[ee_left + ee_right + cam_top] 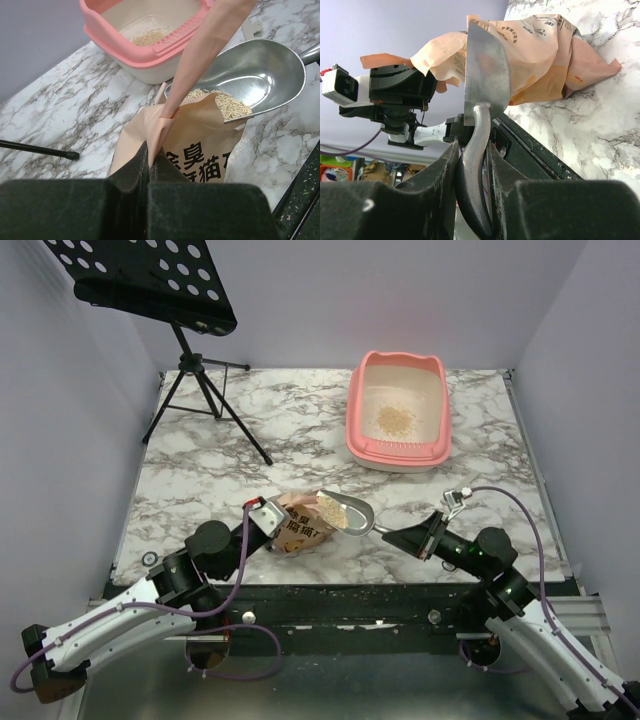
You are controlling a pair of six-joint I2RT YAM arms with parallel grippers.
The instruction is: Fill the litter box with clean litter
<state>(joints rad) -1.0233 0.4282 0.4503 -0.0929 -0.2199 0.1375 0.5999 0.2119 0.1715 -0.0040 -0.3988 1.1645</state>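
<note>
The pink litter box (400, 455) stands at the back right of the table with a small pile of tan clean litter (394, 420) inside; it also shows in the left wrist view (135, 52). My left gripper (262, 515) is shut on the rim of the orange-tan printed bag (200, 150), holding it open. My right gripper (432, 536) is shut on the handle of the grey metal scoop (485, 70). The scoop bowl (255, 75) rests at the bag's mouth with some granules (230, 106) in it.
A black music stand on a tripod (205, 390) stands at the back left. The table's front edge (340, 585) is strewn with spilled granules. Grey walls close in on the left, right and back.
</note>
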